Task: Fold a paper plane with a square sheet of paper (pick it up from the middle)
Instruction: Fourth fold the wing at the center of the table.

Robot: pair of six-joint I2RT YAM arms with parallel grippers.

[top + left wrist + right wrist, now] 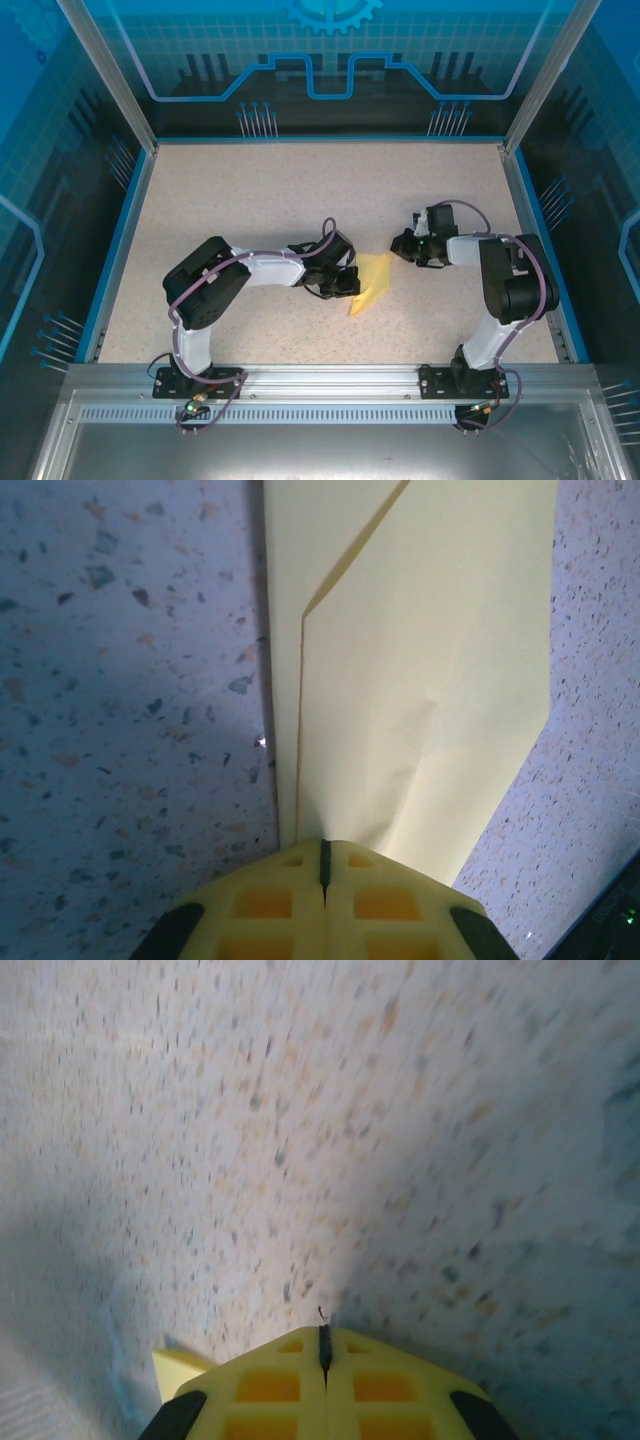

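The pale yellow sheet of paper (373, 280) lies mid-table, folded over on itself into a narrower shape with slanted ends. In the left wrist view the paper (420, 680) shows a crease line and a diagonal flap edge running away from the fingers. My left gripper (343, 284) (323, 846) is shut, with its tips at the paper's near edge. Whether a layer is pinched between them is not visible. My right gripper (402, 245) (323, 1332) is shut on nothing, low over bare table just right of the paper's far corner. A yellow paper corner (180, 1368) shows beside its left finger.
The speckled beige table (300, 190) is fenced by a blue rim (118, 250) and clear side walls. An aluminium rail (330, 378) carries both arm bases at the near edge. The right arm's elbow (515, 280) stands near the right rim.
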